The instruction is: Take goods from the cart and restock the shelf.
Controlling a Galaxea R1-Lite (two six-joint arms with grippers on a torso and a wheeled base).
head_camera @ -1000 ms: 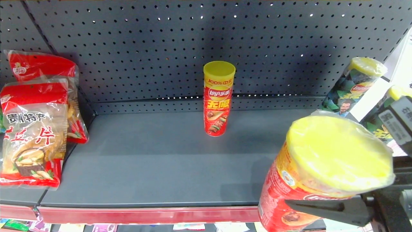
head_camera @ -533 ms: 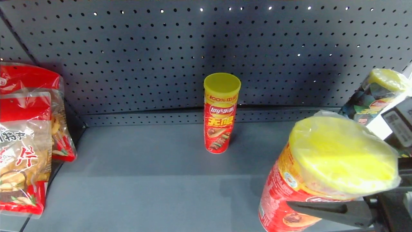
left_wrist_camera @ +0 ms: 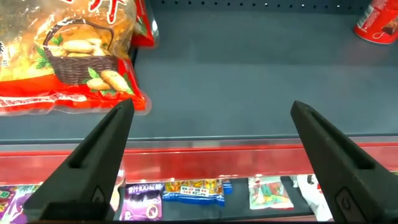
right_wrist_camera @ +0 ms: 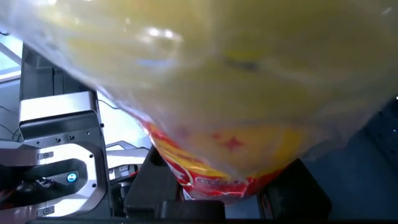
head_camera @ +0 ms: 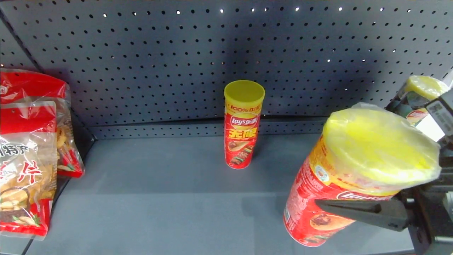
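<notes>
red chip cans [head_camera: 244, 124] [head_camera: 332, 191] x2 | dark can [head_camera: 423, 86] w/ yellow lid x1 | snack bags [head_camera: 24, 170] [head_camera: 35, 85] x2

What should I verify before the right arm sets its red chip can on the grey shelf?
1. Right gripper shut on the red, yellow-lidded chip can: ok.
2. Held can upright: not ok, tilted.
3. Grey metal shelf board bare in front of the standing red chip can: ok.
4. Held can's base off the shelf: cannot tell.
5. Left gripper open, before the shelf's front edge: ok.
</notes>
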